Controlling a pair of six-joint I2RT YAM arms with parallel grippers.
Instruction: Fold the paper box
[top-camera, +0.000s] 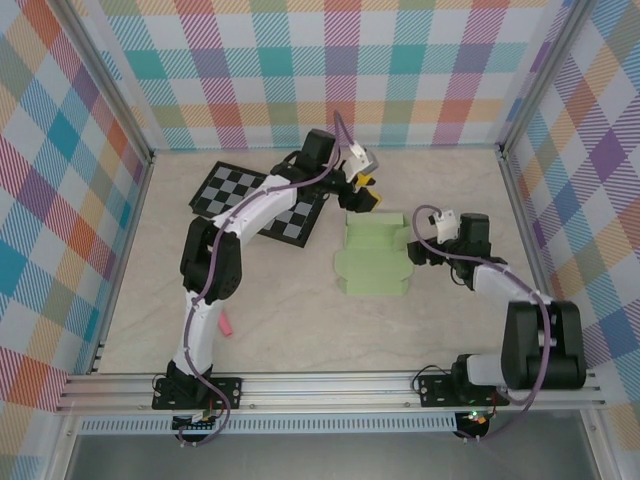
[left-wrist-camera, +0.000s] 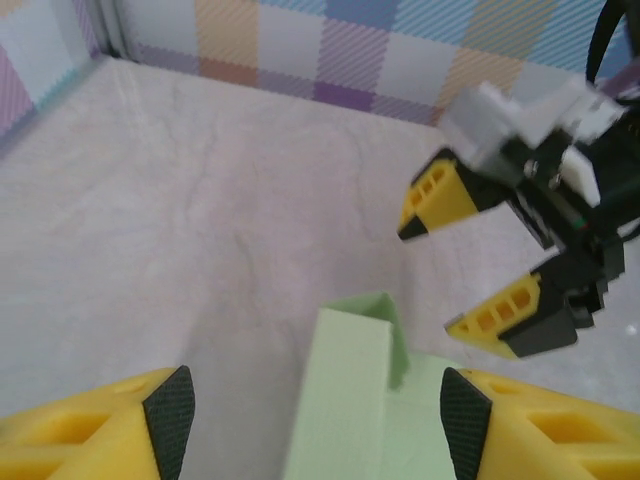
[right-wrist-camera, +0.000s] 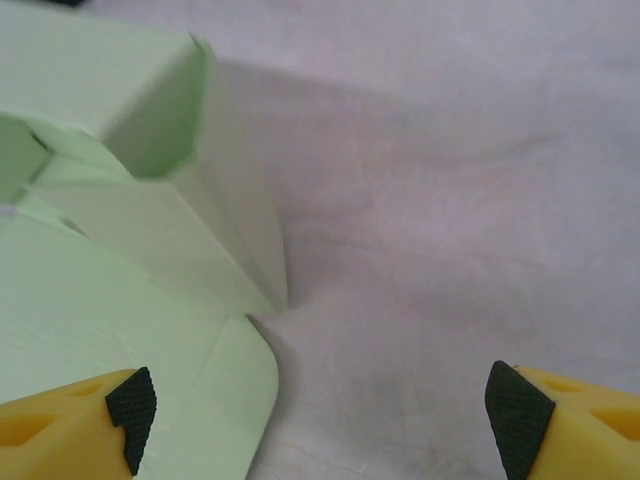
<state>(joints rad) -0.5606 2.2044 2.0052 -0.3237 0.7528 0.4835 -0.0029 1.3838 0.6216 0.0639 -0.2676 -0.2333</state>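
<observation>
Beige marbled table: floor of a plaid-walled cell, with the left arm and right arm bolted at its 6 o'clock edge.
Checkerboard: black-and-grey, lying flat at 10 o'clock, partly under the left arm and well apart from the work.
Paper box: pale green card, just toward 3 o'clock of table centre and partly formed. Walls stand at its 12 o'clock end, while a broad panel with a rounded corner lies flat toward 6 o'clock. The fold looks about midway. Nothing pins the thin card, so a push from one side would likely slide it or let a wall spring back.
Left gripper: poised at the box's 12 o'clock end, jaws apart and empty. In its wrist view the pads flank an upright green corner without touching it. Closing off-line could crease that wall or knock it flat.
Right gripper: at the box's 3 o'clock side, jaws wide and holding nothing. One pad sits over the flat flap, contact unclear, and the other over bare table. Pressing down here could dent the flap instead of folding it.
Both grippers: near each other by the box's far corner, so a converging move risks a finger clash.
Pink scrap: small, at 8 o'clock beside the left arm, too small to identify.
</observation>
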